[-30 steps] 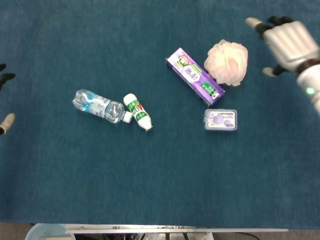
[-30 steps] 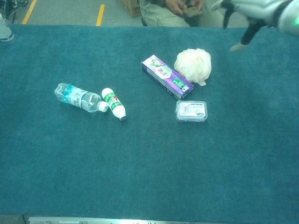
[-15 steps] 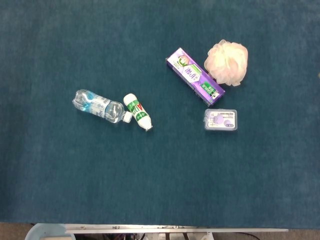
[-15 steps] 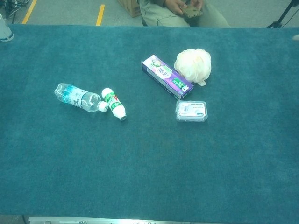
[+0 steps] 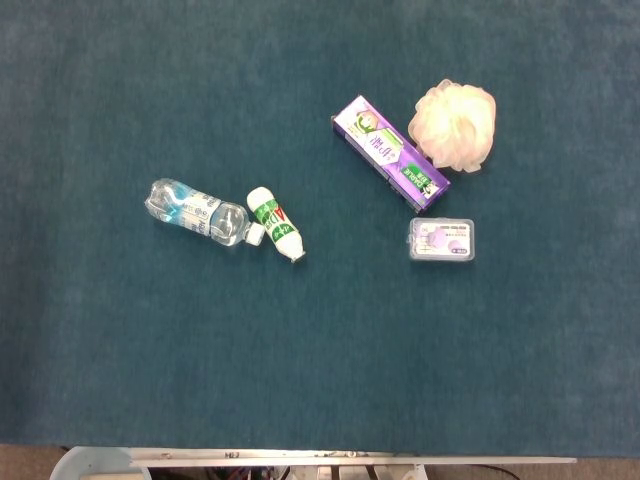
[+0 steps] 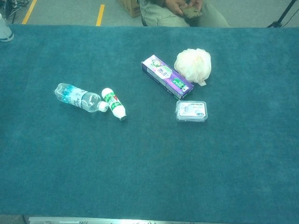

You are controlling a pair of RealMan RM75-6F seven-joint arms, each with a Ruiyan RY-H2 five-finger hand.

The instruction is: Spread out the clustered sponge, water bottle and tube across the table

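Note:
A pale pink mesh bath sponge (image 5: 456,125) (image 6: 193,66) lies at the right rear of the teal table, touching the end of a purple toothpaste box (image 5: 390,153) (image 6: 167,77). A clear water bottle (image 5: 197,212) (image 6: 80,98) lies on its side at the left. Its cap end meets a small white and green tube (image 5: 275,224) (image 6: 114,103). Neither hand shows in either view.
A clear plastic case (image 5: 441,240) (image 6: 191,111) with purple contents lies just in front of the toothpaste box. A seated person (image 6: 182,10) is behind the table's far edge. The table's near edge (image 5: 340,452) runs along the bottom.
One second ago the right hand hung at the upper right and the left hand's fingertips showed at the left edge. Both have withdrawn out of view. The objects have not moved.

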